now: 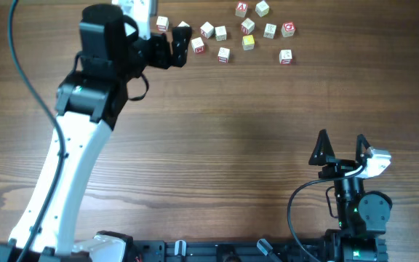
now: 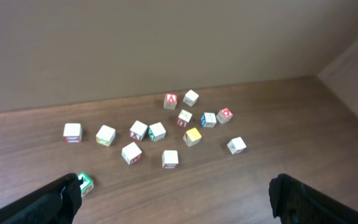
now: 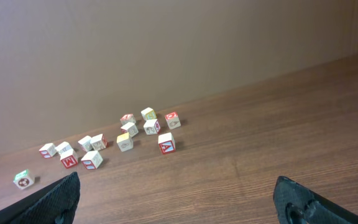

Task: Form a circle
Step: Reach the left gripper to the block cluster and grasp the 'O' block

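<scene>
1. My left gripper [image 1: 174, 48] is spread wide and holds nothing. It is stretched to the far side of the brown wooden table [image 1: 231, 131], because that's where the work lies.
2. The small white wooden cubes with red, green and yellow printed faces [image 2: 157, 131] lie loose well below and ahead of its fingertips. Most sit apart and a few pairs nearly touch. No circle is formed, so I judge the task barely begun.
3. One green-faced cube [image 2: 84, 183] lies far below the finger [image 2: 64, 196] at the left of my wrist view. They don't touch. It looks like the nearest one to nudge.
4. Wide jaws make sense here, giving room to straddle or sweep a cube toward the others.
5. My right gripper [image 1: 340, 149] is also wide and empty, held close to its base. The cubes are well ahead of it and to its left. It is probably parked to stay clear of the left arm.
6. Hidden or unclear:
   - In the overhead view, the left arm covers the table beside the nearest cubes and may hide one.
   - Both wrist views cut my fingers off at the bottom edge.
   - The printed faces are mostly too small to read.
</scene>
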Robot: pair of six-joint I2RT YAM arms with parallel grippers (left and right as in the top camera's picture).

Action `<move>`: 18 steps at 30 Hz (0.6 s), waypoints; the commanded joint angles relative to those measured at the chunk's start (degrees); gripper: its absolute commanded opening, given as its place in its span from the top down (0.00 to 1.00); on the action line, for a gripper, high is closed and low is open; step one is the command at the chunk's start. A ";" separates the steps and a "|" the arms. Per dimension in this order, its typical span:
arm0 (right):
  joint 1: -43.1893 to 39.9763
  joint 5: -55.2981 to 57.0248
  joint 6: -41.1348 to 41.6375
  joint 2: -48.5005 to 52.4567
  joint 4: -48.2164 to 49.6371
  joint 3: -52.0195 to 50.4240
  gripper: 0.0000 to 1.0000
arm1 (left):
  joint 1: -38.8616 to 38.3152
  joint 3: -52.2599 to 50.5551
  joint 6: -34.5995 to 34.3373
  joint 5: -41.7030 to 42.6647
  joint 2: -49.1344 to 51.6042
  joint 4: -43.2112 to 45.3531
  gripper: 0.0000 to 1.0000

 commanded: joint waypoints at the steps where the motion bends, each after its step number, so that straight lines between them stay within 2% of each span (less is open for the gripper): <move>1: -0.22 0.28 0.20 0.04 0.11 -0.07 0.00 | -0.35 0.96 -3.52 -2.14 7.65 4.44 0.00; 7: -0.24 0.28 0.20 0.04 0.11 -0.07 0.00 | -2.01 0.96 -10.93 -4.74 20.76 17.25 0.00; 10: -0.24 0.31 0.17 0.04 0.11 -0.07 0.00 | -3.28 0.96 -11.50 -6.10 26.51 21.24 0.01; 13: -0.24 0.28 0.17 0.04 0.11 -0.07 0.00 | -4.35 0.96 -13.53 -11.54 31.41 24.20 0.00; 18: -0.24 0.31 0.17 0.04 0.11 -0.07 0.00 | -4.68 0.96 -13.97 -11.78 38.05 30.91 0.01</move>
